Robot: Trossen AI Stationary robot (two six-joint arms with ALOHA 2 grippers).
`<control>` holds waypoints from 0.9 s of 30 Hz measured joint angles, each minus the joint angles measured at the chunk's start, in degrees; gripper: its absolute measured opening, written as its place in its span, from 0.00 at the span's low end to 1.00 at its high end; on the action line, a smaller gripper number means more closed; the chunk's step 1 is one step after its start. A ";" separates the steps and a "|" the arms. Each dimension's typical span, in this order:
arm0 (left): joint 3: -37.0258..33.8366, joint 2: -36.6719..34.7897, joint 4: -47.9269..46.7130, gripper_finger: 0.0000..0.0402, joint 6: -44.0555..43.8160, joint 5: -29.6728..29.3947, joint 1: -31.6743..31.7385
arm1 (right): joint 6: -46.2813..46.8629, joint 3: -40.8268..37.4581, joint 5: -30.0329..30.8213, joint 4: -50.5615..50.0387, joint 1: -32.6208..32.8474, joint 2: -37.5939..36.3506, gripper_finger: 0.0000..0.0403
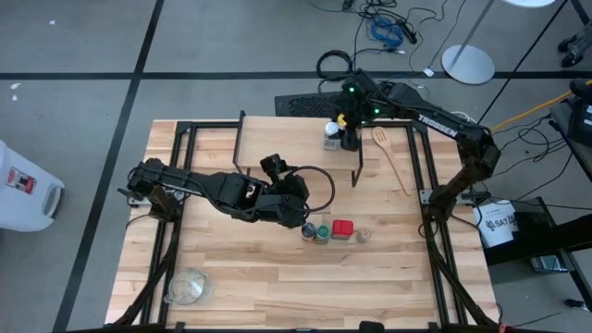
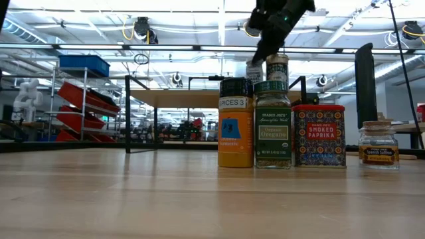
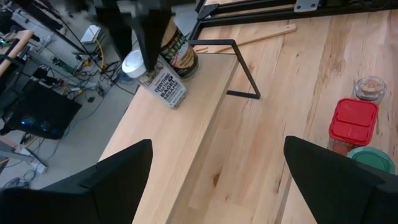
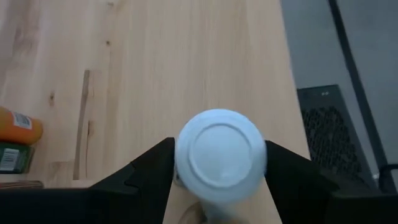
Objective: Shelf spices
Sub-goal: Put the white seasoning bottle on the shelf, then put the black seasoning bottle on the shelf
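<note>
My right gripper [image 1: 337, 129] is at the shelf's [image 1: 296, 148] far right end, shut on a white-lidded jar [image 3: 163, 84]. A tan-lidded jar [image 3: 180, 53] stands on the plank right beside it. My left gripper [image 3: 217, 180] hovers open over the shelf's [image 3: 186, 143] near edge, touching nothing. In front of the shelf, a row stands on the table: an orange turmeric jar [image 2: 236, 126], a green-lidded oregano jar [image 2: 273, 126], a red paprika tin [image 2: 319, 136] and a small cork-topped jar [image 2: 378, 144]. My right gripper holds the white-lidded jar at its top, just under the white lid [image 4: 221, 155], pinched between the two fingers [image 4: 149, 171], one on each side. The fingers come from above, pointing down. The jar is tilted, its lower end [image 3: 177, 99] at the plank; whether it rests there I cannot tell.
A wooden spoon [image 1: 393, 157] lies on the table to the right of the shelf. A clear glass bowl [image 1: 188, 287] sits at the near left corner. The shelf's black legs [image 3: 245, 68] stand at its ends. The plank's middle and left part are bare wood.
</note>
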 joint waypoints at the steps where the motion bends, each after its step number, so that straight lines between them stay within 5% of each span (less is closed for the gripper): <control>1: -0.02 0.00 0.02 0.93 0.00 0.00 0.02 | 0.12 0.00 0.02 -0.02 0.00 -0.81 0.56; 15: -0.02 0.00 1.77 0.93 0.04 0.00 0.00 | 9.98 0.00 0.02 -2.40 6.46 -15.38 0.56; 20: 0.00 0.00 3.49 0.93 0.07 2.70 0.02 | 18.15 0.00 2.17 -2.45 17.32 -21.38 0.56; 27: -0.03 0.00 4.50 0.93 -1.27 8.37 -1.89 | 31.83 -9.07 16.88 -2.92 38.75 -26.46 0.56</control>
